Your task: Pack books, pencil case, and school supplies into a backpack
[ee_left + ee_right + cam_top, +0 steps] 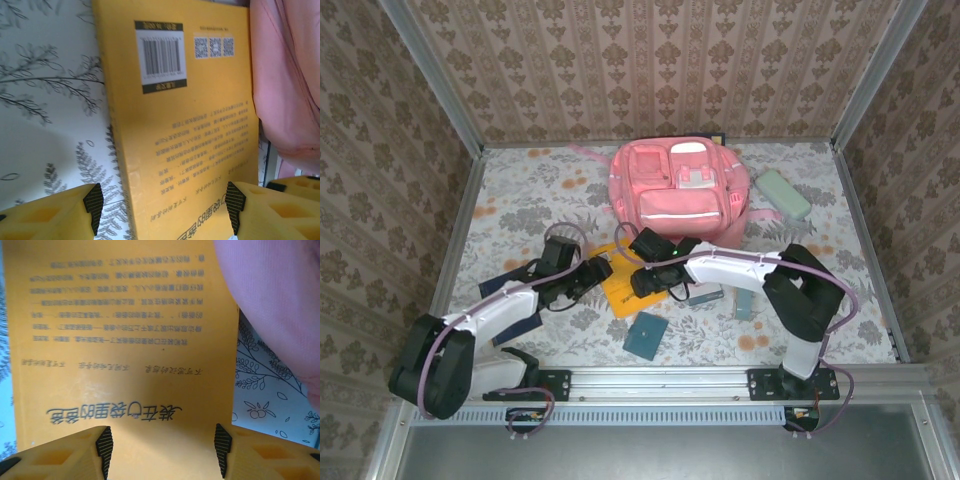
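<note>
The orange-yellow book (620, 298) lies back cover up on the flowered table in front of the pink backpack (680, 190). My left gripper (598, 272) comes at it from the left and my right gripper (642, 275) from the right. In the left wrist view the left gripper (164, 207) is open low over the book (175, 125), one finger past its spine edge. The right gripper (162, 450) stands open above the book's (125, 340) printed title. The mint pencil case (782, 193) rests right of the backpack. A dark-teal pad (645, 336) and a pale-teal bar box (745, 302) lie nearer the front.
A dark blue book (523, 326) lies partly hidden under the left arm. A small grey item (705, 296) sits under the right arm. Pink backpack fabric (285, 75) is close to the book's far edge, and the pink backpack fabric (275, 285) also shows beside the right gripper. Patterned walls enclose the table.
</note>
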{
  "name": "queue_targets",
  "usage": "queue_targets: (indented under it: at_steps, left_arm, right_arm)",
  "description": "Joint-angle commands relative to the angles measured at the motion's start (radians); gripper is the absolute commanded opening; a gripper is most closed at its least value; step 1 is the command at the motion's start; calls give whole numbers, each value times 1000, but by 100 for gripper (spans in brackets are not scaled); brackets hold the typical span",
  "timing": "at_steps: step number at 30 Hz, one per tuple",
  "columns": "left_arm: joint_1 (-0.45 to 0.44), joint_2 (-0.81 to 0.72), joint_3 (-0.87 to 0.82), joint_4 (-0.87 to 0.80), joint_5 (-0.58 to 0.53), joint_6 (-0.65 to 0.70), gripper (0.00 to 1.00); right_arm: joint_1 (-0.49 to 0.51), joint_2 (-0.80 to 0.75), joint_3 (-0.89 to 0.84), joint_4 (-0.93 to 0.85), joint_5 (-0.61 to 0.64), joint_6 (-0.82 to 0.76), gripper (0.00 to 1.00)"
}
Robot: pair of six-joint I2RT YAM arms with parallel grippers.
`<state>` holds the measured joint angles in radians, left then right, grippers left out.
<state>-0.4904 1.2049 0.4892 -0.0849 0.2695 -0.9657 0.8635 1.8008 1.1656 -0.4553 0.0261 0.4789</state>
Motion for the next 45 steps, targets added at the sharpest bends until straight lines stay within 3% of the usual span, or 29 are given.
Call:
queue_targets:
  at_steps: [1,7,15,23,25,30,35,41,45]
  left_arm:
    - [-16,20,6,28,10,-16,70]
    - [-40,40,-11,49,-8,-41,70]
    - [-51,81,-32,53,-23,-73,70]
    - [-52,140,-25,75,-7,-67,70]
    - [-53,151,-36,140,25,-67,70]
    - [-53,211,-92,491,177,-121,69]
    - [-51,190,-145,717,234,-170,68]
    - [-52,80,-163,771,258,-153,67]
    - [-51,20,-134,616,246,-92,63]
  right_arm:
    - [-16,27,-36,-8,70,46,61]
    - [-24,57,-47,23,21,47,62]
    - [-22,80,-69,143,-195,93,59]
    - [-24,69,-60,128,-199,97,59]
    - [-24,70,-56,134,-216,98,60]
    - [-29,102,-66,218,-324,140,60]
    - [-31,112,-66,234,-338,158,60]
    - [-39,104,-67,224,-341,155,60]
    - [-41,97,-67,215,-335,155,60]
